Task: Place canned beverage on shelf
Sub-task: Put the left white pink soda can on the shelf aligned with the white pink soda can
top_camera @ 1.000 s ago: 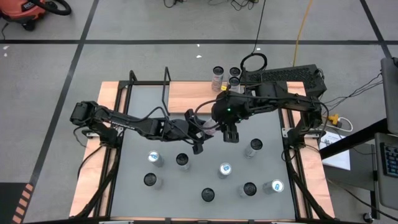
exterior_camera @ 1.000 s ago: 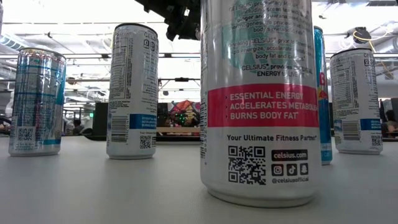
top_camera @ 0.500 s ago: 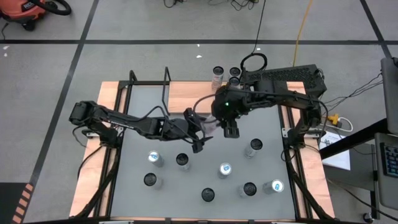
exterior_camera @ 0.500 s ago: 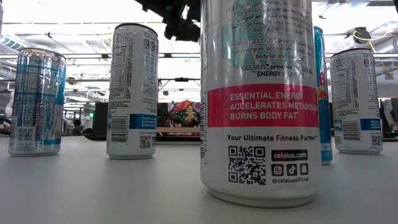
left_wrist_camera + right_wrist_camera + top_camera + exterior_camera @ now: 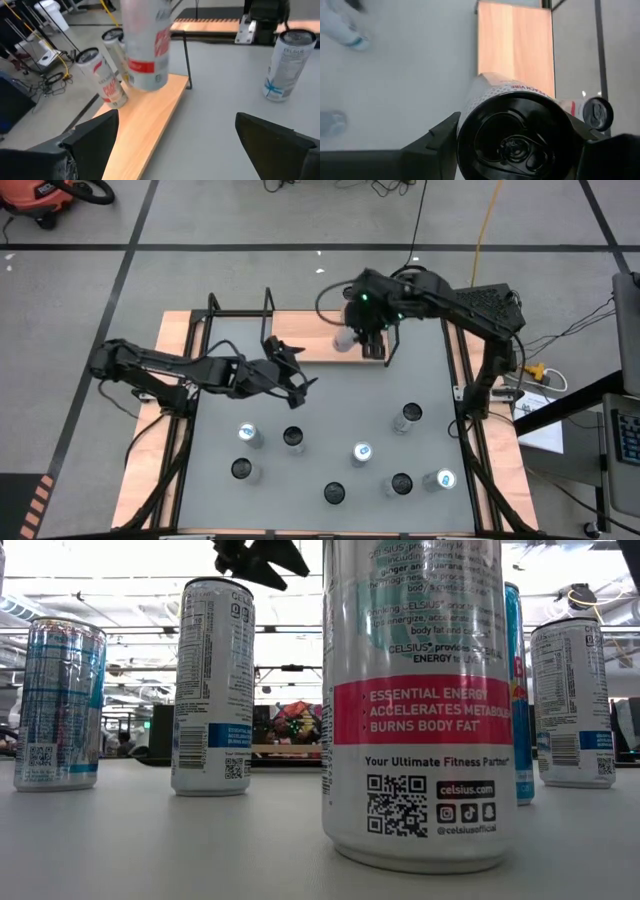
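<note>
My right gripper (image 5: 368, 338) is shut on a white and red can (image 5: 345, 340) over the light-wood shelf board (image 5: 300, 338) at the table's far edge. The right wrist view looks down on the can's dark top (image 5: 515, 137), with the board (image 5: 515, 45) below it. My left gripper (image 5: 298, 370) is open and empty over the grey tabletop, just near of the board. Its wrist view shows the can (image 5: 145, 45) above the board (image 5: 145, 125). Three more cans (image 5: 102, 77) stand at the board's far edge. My right gripper pinches the can near its top rim (image 5: 470, 125), one finger (image 5: 432, 147) on each side. The fingers come from above, pointing down. The can hangs roughly upright below them over the shelf board. I cannot tell whether its bottom (image 5: 147, 85) touches the board.
Several cans (image 5: 361, 452) stand upright on the near half of the grey tabletop, one (image 5: 406, 417) toward the right. The low view shows them close up (image 5: 415, 700). The shelf's black rod frame (image 5: 240, 308) rises at the far left, and a rod (image 5: 186, 60) stands beside the board.
My right gripper has carried the can from over the table's middle toward the far edge, and it now hangs over the shelf board. My left gripper has drawn back toward the table's left and a little toward the far edge, away from the can.
</note>
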You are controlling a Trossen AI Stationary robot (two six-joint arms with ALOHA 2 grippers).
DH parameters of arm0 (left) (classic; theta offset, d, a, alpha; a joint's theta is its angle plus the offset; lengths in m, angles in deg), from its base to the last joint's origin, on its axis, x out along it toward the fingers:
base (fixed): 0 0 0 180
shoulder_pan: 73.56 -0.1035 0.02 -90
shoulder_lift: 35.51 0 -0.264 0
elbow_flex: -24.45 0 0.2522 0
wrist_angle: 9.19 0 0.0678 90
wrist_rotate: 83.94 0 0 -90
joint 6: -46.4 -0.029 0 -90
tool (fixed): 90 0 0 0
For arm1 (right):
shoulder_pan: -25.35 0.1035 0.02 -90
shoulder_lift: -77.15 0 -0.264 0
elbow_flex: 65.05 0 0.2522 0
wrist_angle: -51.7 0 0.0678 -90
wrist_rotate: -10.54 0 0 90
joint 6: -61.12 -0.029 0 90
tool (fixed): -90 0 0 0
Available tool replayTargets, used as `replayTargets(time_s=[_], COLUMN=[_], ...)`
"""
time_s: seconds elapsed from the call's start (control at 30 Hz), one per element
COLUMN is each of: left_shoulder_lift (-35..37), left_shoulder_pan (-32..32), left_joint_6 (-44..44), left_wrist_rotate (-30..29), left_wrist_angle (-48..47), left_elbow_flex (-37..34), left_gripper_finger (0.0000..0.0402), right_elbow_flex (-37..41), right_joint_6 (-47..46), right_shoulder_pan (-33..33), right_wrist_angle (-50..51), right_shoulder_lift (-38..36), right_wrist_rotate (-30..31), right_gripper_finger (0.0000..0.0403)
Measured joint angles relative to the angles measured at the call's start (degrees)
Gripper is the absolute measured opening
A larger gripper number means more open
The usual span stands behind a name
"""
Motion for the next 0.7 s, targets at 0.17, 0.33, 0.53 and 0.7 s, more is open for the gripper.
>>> replayTargets(time_s=[0.17,0.33,0.53,0.7], left_shoulder_lift=[0.1,0.1,0.1,0.1], left_shoulder_pan=[0.0,0.0,0.0,0.1], left_joint_6=[-0.7,0.1,3.5,5.1], left_wrist_rotate=[0.1,0.2,0.2,0.2], left_wrist_angle=[-0.3,0.3,0.3,0.4], left_elbow_flex=[0.0,-1.3,-2.5,-2.6], left_gripper_finger=[0.0393,0.0393,0.0392,0.0392], right_elbow_flex=[0.0,0.0,0.0,0.0], right_joint_6=[4.6,10.7,16.1,17.5], right_shoulder_pan=[-4.9,-7.7,-9.1,-10.9], right_wrist_angle=[0.4,1.7,1.1,-0.2], right_shoulder_lift=[4.5,9.3,12.7,13.7], right_wrist_rotate=[-1.5,-1.8,-1.7,-1.7], right_gripper_finger=[0.0201,0.0201,0.0202,0.0206])
